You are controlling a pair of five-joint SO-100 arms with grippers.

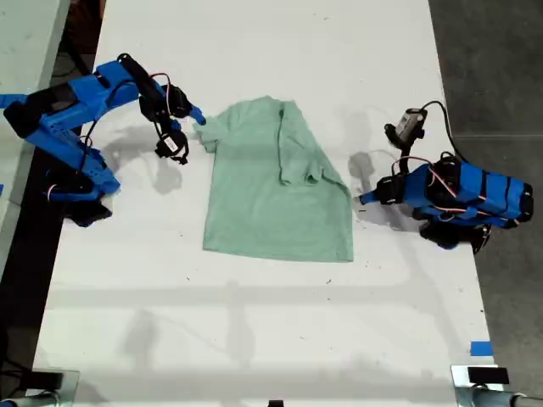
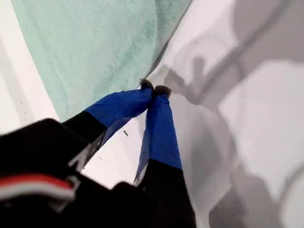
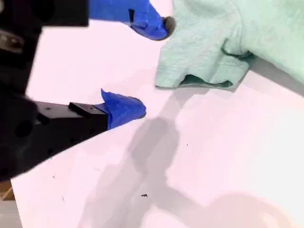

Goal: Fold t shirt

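T shirt (image 1: 276,191): mid-table (image 1: 254,322), 1 side folded over its middle; sleeve toward the exterior view's left spread flat
My first gripper (image 2: 154,89): jaws pressed together, empty; beside the shirt's edge
My second gripper (image 3: 152,64): jaws spread, empty; by the spread sleeve

Long white flat bench (image 1: 254,339) is carrying the wrinkled pale mint-green cloth t shirt (image 1: 276,191), lying partly folded mid-bench.
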